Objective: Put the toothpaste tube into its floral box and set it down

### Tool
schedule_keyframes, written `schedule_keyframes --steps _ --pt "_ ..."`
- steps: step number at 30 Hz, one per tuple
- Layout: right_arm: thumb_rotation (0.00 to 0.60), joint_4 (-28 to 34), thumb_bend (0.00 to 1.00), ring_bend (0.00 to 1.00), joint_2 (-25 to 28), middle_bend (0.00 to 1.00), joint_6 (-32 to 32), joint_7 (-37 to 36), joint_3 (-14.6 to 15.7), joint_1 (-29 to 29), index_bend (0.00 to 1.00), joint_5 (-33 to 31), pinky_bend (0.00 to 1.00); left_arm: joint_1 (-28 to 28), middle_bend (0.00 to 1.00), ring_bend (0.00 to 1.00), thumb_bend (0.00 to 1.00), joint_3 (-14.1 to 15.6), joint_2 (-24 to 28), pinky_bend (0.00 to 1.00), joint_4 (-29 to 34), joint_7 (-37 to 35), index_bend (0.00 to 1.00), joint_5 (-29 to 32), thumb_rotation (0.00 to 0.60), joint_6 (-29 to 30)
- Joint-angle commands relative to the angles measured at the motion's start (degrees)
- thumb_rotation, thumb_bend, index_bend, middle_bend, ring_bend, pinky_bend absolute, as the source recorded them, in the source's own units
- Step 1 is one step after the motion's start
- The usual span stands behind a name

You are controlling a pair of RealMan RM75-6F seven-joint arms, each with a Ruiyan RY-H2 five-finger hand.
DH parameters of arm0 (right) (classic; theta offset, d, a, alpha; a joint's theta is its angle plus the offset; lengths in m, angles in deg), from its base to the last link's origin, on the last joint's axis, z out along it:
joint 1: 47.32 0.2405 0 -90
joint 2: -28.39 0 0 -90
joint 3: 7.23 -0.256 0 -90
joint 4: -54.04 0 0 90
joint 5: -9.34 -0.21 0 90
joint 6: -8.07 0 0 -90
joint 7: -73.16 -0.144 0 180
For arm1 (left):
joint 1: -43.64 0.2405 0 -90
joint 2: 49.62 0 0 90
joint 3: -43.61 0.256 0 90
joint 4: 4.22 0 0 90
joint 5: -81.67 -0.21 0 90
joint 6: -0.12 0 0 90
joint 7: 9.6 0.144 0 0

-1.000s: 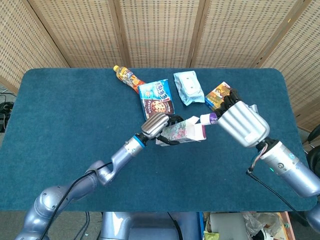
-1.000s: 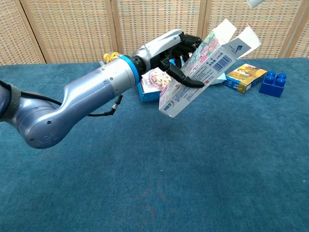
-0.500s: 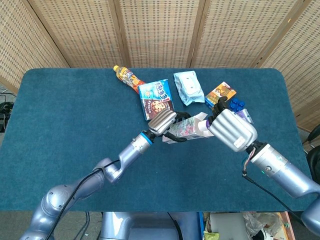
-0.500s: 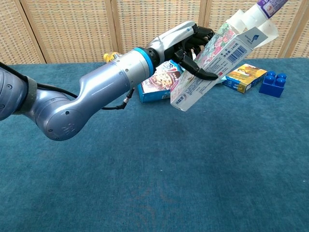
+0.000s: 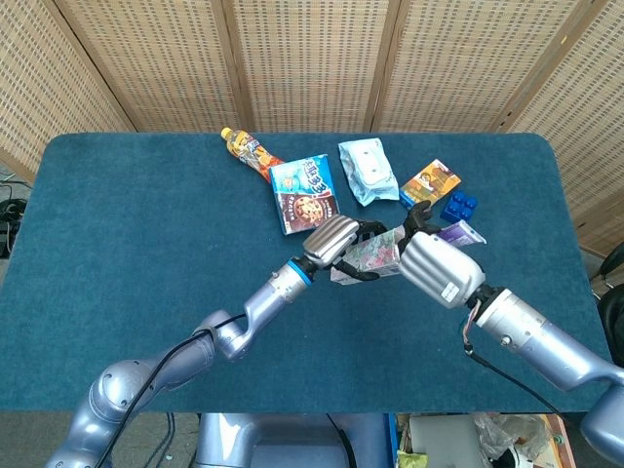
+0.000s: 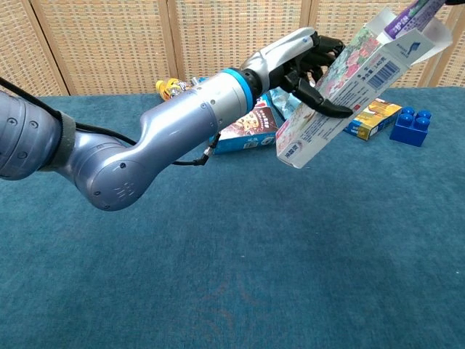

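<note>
Left hand (image 6: pixel 309 62) has the floral box (image 6: pixel 349 80) clamped between its fingers (image 6: pixel 327 109), up in the air at the upper right of the chest view, tilted with the open flaps pointing up and right. And there's the toothpaste tube (image 6: pixel 410 14), its purple end poking out at the box's open mouth in the top right corner; how deep it sits inside, the picture won't say.

In the head view, centre frame, the right hand (image 5: pixel 439 270) is pressed in close against the box end, back of the hand toward the camera. The tube's tail (image 5: pixel 460 232) shows just beyond it, so that hand appears to be holding the tube, though the fingers themselves are hidden.

Where does that leave us? Box lifted and opened, tube at the mouth and seemingly started in. Still to come, by my reading: push it fully home, then lower the box onto the blue desk (image 5: pixel 127 224), somewhere free of the snack packs (image 5: pixel 304 193) and the blue brick (image 6: pixel 408 125).
</note>
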State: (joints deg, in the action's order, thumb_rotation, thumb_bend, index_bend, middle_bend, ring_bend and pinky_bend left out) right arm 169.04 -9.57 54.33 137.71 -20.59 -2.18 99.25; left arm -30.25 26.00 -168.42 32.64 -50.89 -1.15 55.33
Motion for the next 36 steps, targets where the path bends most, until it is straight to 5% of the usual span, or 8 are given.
schedule_keyframes --steps 1,3,6,7,21,30,36 --pt "0.600 1.0 0.57 0.45 -0.7 0.59 -0.1 4.1 0.5 0.0 0.65 1.1 0.39 -0.5 0.58 0.58 0.27 -0.5 -0.2 0.63 0.1 0.3 0.66 0.6 0.600 -0.4" --pt "0.600 0.9 0.49 0.41 -1.0 0.46 2.2 7.1 0.4 -0.9 0.53 2.2 0.35 -0.6 0.58 0.58 0.27 -1.0 -0.5 0.63 0.2 0.3 0.66 1.0 0.600 -0.4" --pt "0.600 1.5 0.06 0.07 -2.1 0.06 7.3 14.0 -0.1 -3.6 0.06 0.9 0.04 -0.8 0.58 0.59 0.27 -1.2 -0.8 0.63 -0.1 0.1 0.66 1.3 0.600 -0.4" --pt "0.600 2.2 0.01 0.01 -2.8 0.01 8.9 16.0 -0.3 -4.3 0.01 0.1 0.00 -0.8 0.58 0.59 0.27 -1.2 -0.8 0.63 -0.2 -0.1 0.66 1.4 0.600 -0.5" --pt "0.600 -0.6 0.00 0.00 -2.5 0.00 19.7 9.4 -3.4 -7.9 0.00 0.2 0.00 0.2 0.58 0.59 0.27 -0.1 -0.5 0.63 -1.0 -1.3 0.66 0.9 0.600 0.5" --pt "0.600 -16.8 0.00 0.00 -4.7 0.00 23.8 -32.1 -2.4 -14.4 0.00 -7.2 0.00 7.5 0.58 0.59 0.27 9.7 11.1 0.63 4.0 3.5 0.66 -6.5 0.600 5.7" --pt "0.600 -24.6 0.00 0.00 -10.0 0.00 23.1 -49.5 1.1 -16.6 0.00 -5.7 0.00 11.2 0.58 0.59 0.27 14.4 19.8 0.63 12.8 7.9 0.66 -8.1 0.600 3.7"
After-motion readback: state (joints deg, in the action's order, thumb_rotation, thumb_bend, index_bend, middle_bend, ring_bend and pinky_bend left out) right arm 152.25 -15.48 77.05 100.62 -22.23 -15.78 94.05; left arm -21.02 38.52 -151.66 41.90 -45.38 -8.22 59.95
